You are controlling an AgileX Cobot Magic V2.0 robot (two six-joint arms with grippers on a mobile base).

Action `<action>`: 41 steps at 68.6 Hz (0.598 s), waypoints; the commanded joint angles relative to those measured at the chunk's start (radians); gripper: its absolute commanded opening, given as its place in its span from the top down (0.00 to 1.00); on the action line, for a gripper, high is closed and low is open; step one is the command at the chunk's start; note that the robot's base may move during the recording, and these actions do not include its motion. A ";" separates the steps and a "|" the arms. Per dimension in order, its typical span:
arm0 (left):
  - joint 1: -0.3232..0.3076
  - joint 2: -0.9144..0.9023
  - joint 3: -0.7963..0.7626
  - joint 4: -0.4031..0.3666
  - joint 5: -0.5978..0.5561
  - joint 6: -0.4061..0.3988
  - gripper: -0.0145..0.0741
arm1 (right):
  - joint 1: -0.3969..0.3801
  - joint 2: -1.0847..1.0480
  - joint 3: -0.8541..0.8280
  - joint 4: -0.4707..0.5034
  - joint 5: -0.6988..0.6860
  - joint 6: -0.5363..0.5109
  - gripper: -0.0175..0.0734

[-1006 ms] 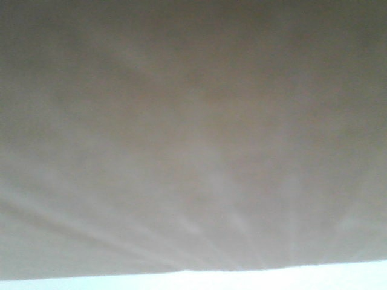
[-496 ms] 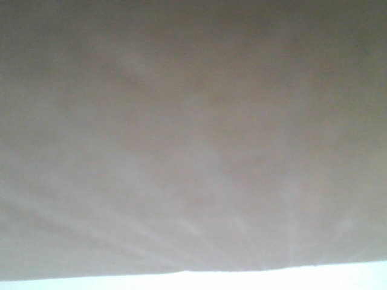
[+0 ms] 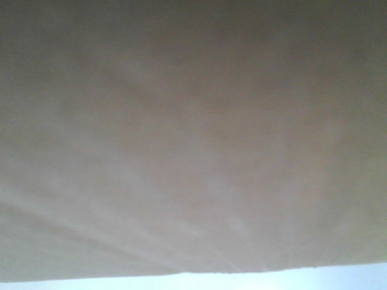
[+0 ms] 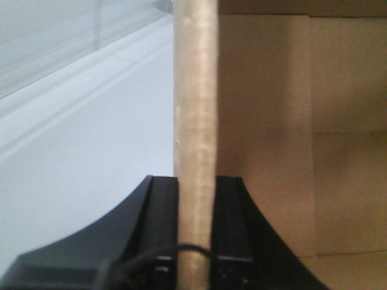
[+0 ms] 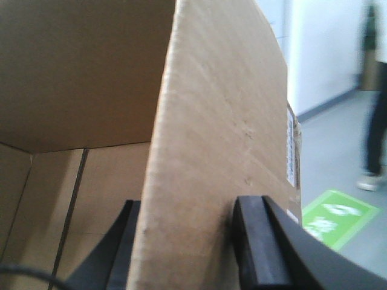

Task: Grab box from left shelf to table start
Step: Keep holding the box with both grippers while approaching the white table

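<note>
The brown cardboard box [image 3: 193,133] fills almost the whole front view, blurred and very close. Beneath its lower edge runs a bright pale strip, the table [image 3: 338,279]. In the left wrist view my left gripper [image 4: 195,193] is shut on the upright edge of a box wall [image 4: 195,90], one black finger on each side of it. In the right wrist view my right gripper [image 5: 188,208] is shut on another box wall [image 5: 217,121], with one finger inside the box and one outside. The left shelf is out of view.
A pale white surface [image 4: 72,151] lies to the left of the box in the left wrist view. Past the box on the right are grey floor, a green floor marking [image 5: 338,217], a white wall [image 5: 320,54] and a standing person [image 5: 375,103].
</note>
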 commanded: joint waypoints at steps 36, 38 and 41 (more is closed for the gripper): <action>-0.001 0.013 -0.013 0.039 -0.004 0.007 0.95 | 0.000 0.013 -0.027 0.022 -0.128 0.012 0.75; -0.001 0.013 -0.013 0.039 -0.004 0.007 0.95 | 0.000 0.013 -0.027 0.022 -0.128 0.012 0.75; -0.001 0.013 -0.013 0.039 -0.004 0.007 0.95 | 0.000 0.013 -0.027 0.022 -0.128 0.012 0.75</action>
